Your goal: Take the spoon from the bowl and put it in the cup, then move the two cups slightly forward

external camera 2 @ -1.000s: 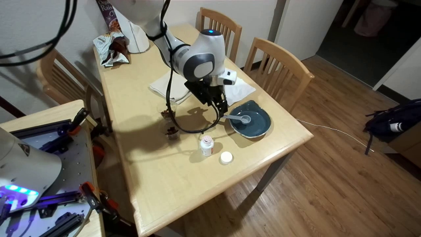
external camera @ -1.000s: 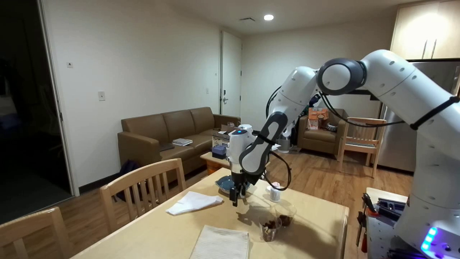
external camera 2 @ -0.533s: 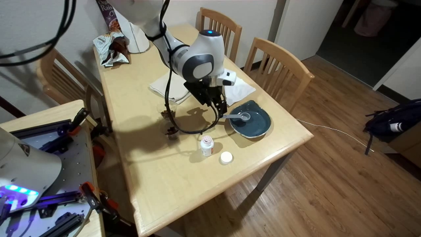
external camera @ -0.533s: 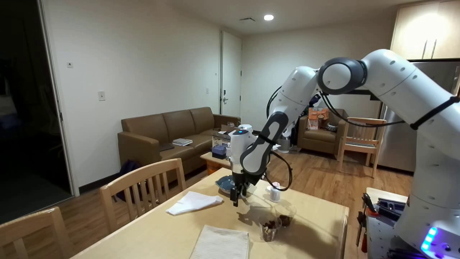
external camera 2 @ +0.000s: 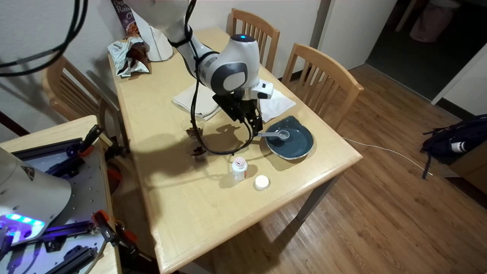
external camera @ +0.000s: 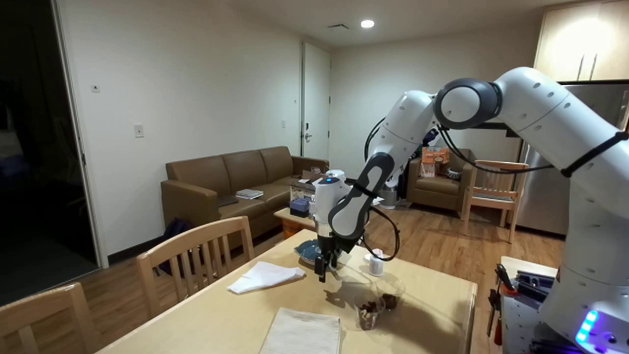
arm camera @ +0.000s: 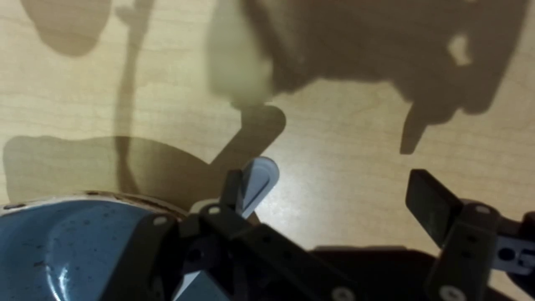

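Living room with a brown sofa (external camera: 241, 184) and a pale wooden table (external camera 2: 205, 209), on which a blue bowl (external camera 2: 298, 146) held the head of a grey spoon (external camera 2: 274, 134).

The spoon's handle projected across the bowl's rim. Near that rim, in the wrist view, the gripper (arm camera: 328, 198) had its fingers (arm camera: 432, 209) wide apart; one partly hid the handle, and contact between them could not be determined. In an exterior view the nearer cup (external camera: 367, 317) and the farther cup (external camera: 390, 297), both clear with dark contents, stood close together, to the bowl's right and in front of it. A white napkin (external camera: 265, 277) lay just beside the bowl, a folded cloth (external camera: 302, 332) farther off, and a white bottle (external camera 2: 239, 171) and round white cap (external camera 2: 261, 182) near it.
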Available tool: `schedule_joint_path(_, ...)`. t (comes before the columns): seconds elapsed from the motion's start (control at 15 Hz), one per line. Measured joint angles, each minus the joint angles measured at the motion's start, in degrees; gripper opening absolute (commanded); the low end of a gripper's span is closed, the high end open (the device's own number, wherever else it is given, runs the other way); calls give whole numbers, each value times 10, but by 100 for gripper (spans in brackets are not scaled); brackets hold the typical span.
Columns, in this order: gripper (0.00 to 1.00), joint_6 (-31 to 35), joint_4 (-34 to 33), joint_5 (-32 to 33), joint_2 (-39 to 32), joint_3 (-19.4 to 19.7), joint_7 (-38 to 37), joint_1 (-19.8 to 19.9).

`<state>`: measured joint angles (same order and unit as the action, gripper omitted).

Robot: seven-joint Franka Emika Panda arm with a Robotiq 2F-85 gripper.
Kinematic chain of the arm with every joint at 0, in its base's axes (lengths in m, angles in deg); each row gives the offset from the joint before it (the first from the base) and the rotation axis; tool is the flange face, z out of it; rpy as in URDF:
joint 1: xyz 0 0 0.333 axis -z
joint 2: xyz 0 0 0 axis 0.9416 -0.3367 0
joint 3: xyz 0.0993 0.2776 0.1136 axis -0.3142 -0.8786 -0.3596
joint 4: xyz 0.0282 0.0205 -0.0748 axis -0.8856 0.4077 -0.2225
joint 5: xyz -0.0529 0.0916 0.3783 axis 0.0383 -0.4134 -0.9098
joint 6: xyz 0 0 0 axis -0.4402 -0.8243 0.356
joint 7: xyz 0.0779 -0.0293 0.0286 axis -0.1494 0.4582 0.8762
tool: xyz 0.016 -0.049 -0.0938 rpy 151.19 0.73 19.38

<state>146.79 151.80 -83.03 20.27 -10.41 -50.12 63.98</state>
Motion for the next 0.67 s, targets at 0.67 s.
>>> schedule_joint_path(0.67, 100, 133, 9, -34, -15, 87, -190, -76)
